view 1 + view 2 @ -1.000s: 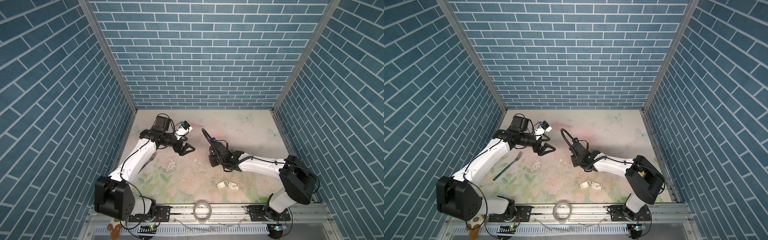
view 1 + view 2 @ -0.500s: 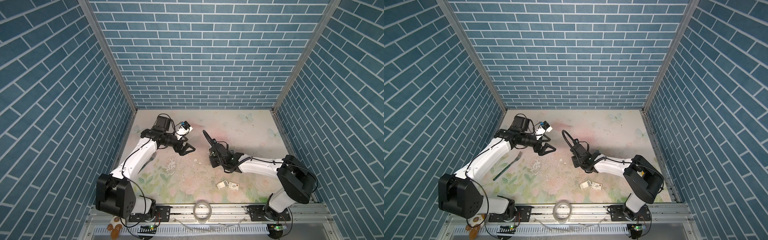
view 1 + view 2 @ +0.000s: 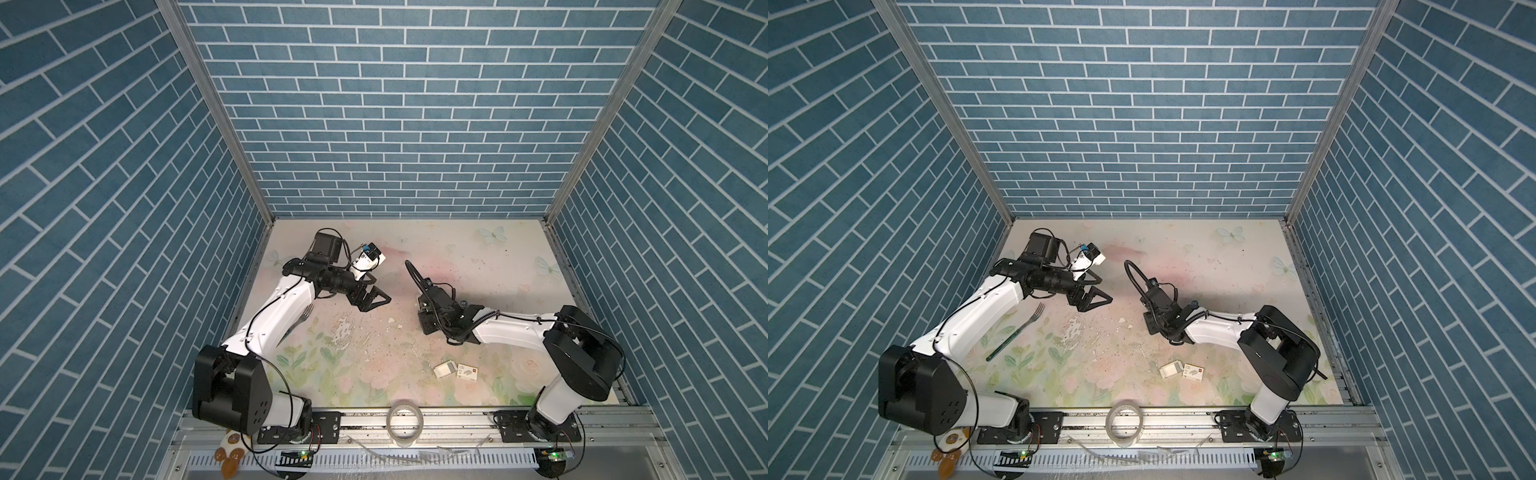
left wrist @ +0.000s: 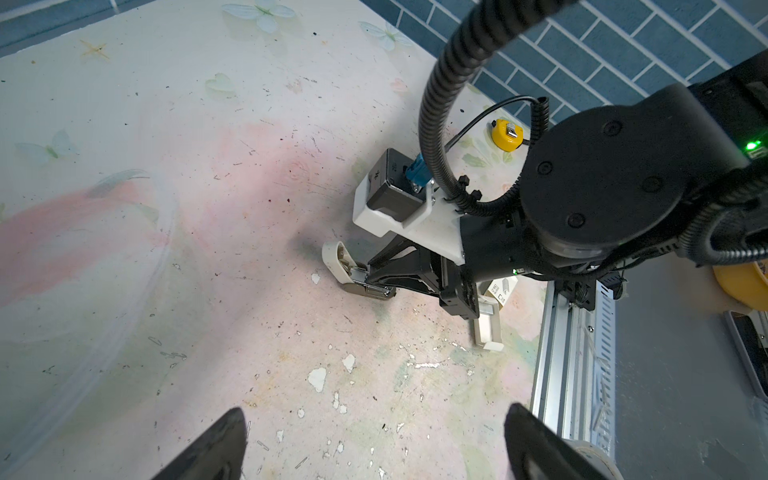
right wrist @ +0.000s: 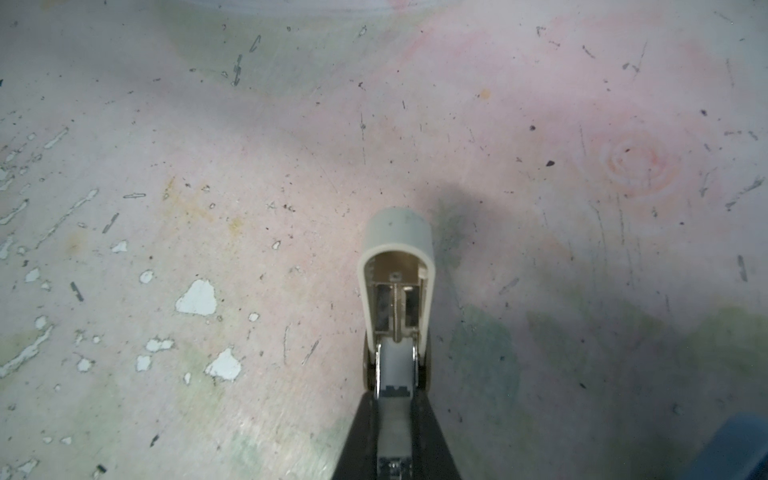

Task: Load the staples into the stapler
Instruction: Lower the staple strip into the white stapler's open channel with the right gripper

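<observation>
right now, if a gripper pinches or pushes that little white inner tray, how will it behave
The inner tray looks like thin open cardboard: probably light, and easily crushed by a firm pinch. Lying flat on the table, it would likely slide, not tip, when pushed.

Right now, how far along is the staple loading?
Done: the plain white inner tray lies out of the small white cardboard box, beside it; the beige plastic stapler is hinged open. In hand: the right gripper is shut on the stapler. To do: the left gripper is open, empty, far from the tray; fetching and loading staples looks pending.
</observation>
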Motion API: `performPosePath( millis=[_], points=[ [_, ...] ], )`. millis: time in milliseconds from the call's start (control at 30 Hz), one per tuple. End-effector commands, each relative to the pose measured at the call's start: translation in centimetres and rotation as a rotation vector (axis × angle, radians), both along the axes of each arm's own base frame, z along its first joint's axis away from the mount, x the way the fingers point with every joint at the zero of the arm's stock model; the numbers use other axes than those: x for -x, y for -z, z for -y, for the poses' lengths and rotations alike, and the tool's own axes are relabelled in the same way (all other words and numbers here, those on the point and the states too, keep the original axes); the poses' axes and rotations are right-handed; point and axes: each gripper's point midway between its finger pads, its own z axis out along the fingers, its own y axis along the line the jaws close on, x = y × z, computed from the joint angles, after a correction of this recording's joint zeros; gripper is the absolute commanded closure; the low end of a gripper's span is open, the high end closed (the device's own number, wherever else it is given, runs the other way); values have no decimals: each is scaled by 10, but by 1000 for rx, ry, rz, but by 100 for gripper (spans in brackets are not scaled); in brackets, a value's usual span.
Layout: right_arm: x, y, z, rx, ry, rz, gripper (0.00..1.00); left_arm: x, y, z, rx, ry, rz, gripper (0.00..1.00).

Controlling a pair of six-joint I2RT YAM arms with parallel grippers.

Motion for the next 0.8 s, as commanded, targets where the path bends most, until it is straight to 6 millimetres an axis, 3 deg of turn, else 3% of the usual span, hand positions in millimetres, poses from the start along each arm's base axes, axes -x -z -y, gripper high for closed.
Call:
performPosePath(
  millis=[0, 767],
  points=[
    [-2, 6, 2, 25, -19, 10, 90, 0, 4, 0, 14, 3, -15, 2],
    [3, 13, 7, 25, -13, -15, 90, 0, 7, 0, 8, 3, -16, 2]
  ],
)
